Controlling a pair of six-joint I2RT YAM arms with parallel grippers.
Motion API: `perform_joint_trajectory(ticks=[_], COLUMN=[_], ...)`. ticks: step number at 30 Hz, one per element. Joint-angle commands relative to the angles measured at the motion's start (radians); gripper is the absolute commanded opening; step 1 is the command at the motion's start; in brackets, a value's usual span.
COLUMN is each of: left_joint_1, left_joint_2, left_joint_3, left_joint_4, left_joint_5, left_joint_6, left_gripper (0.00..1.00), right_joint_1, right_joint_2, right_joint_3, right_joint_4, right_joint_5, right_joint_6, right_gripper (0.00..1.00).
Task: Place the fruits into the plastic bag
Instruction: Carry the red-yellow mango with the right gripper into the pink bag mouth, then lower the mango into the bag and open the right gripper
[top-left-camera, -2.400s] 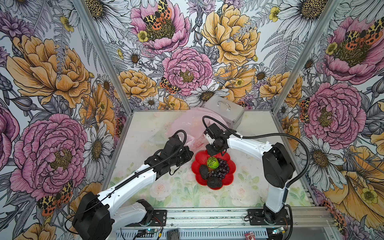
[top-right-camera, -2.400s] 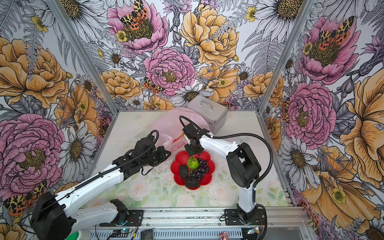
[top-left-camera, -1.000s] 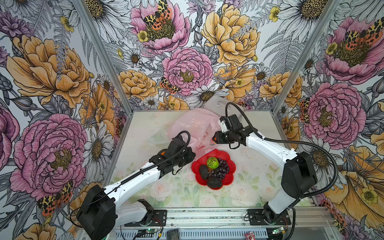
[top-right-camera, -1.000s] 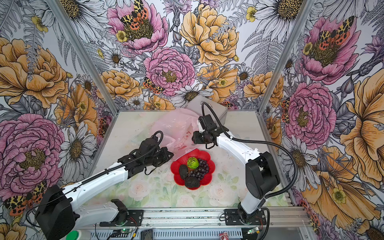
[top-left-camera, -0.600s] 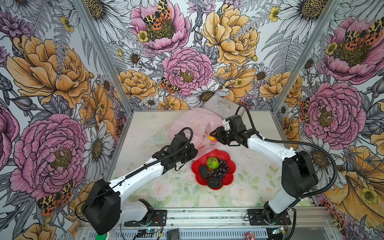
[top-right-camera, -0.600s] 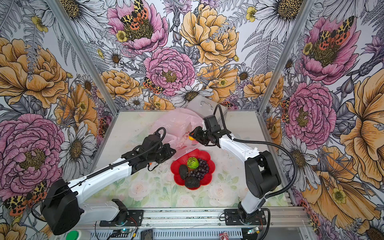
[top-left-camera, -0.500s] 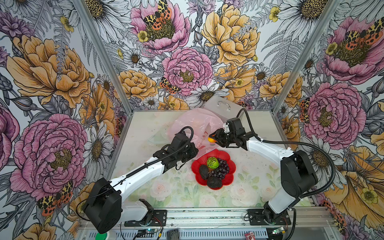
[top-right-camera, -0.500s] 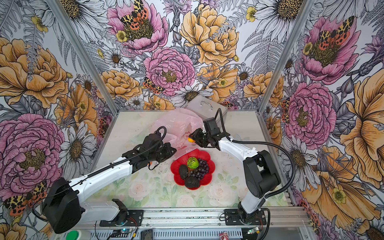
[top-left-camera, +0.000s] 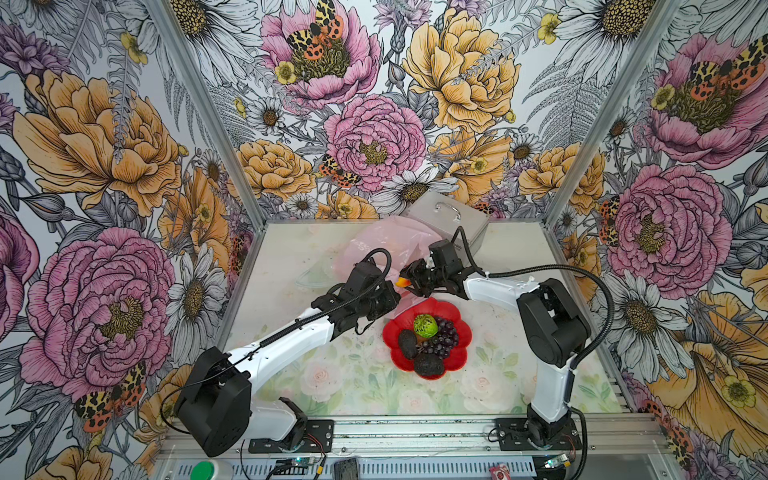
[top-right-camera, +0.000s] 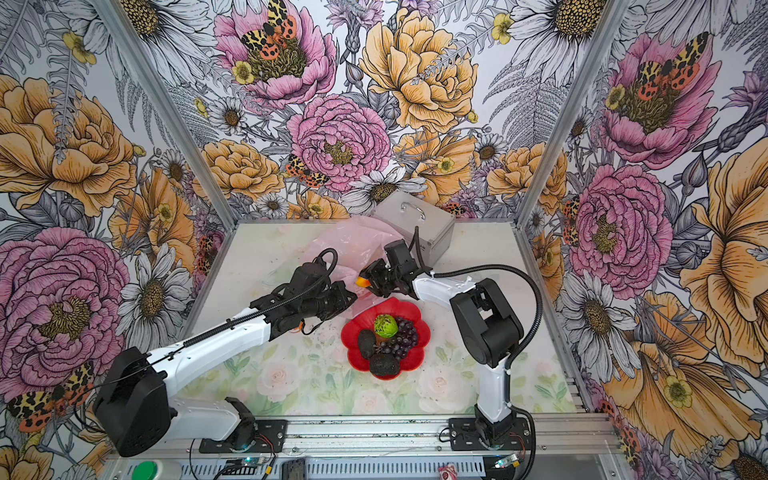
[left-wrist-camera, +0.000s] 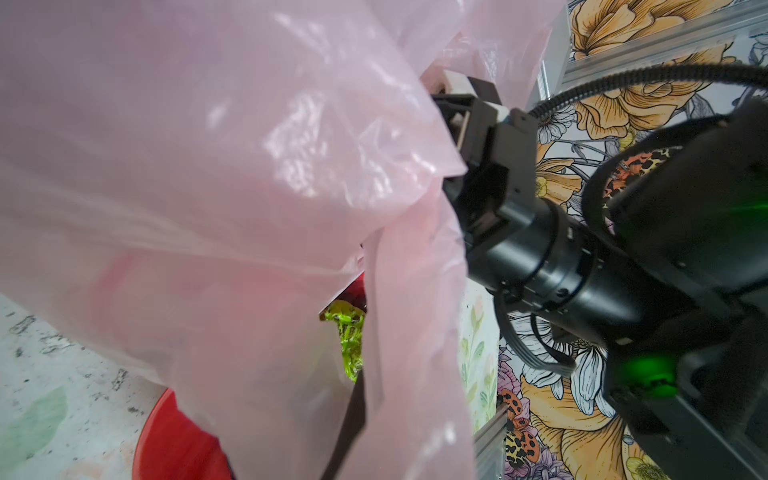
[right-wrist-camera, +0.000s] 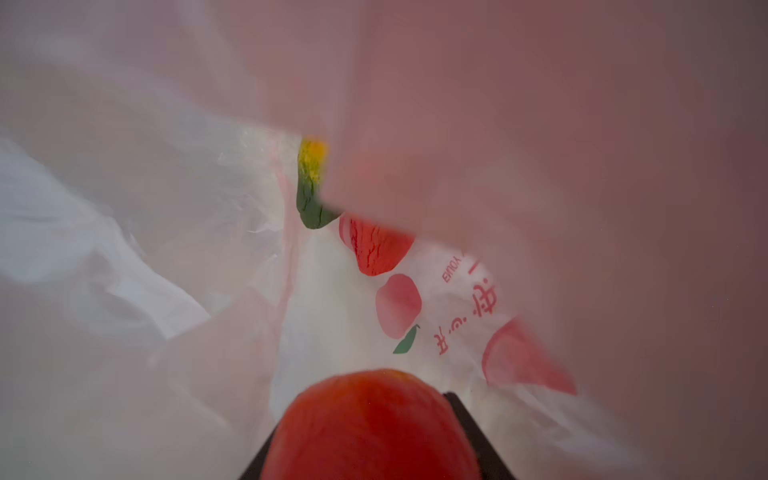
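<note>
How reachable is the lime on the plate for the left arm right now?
Probably not: its end effector is shut on the bag, whose film hangs between it and the lime.

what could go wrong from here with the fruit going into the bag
1. The red-orange fruit in the right gripper sits just at the mouth of the plastic bag; let go now, it may roll out toward the red plate.
2. The left gripper pinches only thin film; a push from the right gripper could tug it loose.
</note>
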Motion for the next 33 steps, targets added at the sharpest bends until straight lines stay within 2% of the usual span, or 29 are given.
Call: perform_joint_trajectory(ticks=[1,12,18,24,33], left_joint_1=[0.002,0.022,0.036,0.051,0.050], left_joint_2=[0.005,-0.038,-0.055,-0.078,-0.110], left_joint_3=[0.039,0.053,0.058,0.053,0.031], left_joint_4=[0.005,-0.077,-0.104,-0.118,-0.123], left_joint_5=[0.027,0.034,0.039,0.045,0.038], left_joint_6=[0.024,0.057,0.072,0.083,0.072], left_gripper=[0.00,0.00,0.00,0.00,0.00], right_joint_1=[-0.004,-0.056,-0.073,-0.076,-0.076], right_joint_2=[0.041,0.179,0.230,0.220,0.155], right_joint_3=[0.068,0.208,0.301,0.322,0.281], right_joint_4=[0.033,0.045,0.065,0.080,0.085], right_joint_5=[0.014,0.035,0.030,0.029,0.003], right_joint_6=[0.014,-0.008,-0.009,-0.014,-0.032], right_gripper=[0.34,0.42,0.56,0.69,0.80])
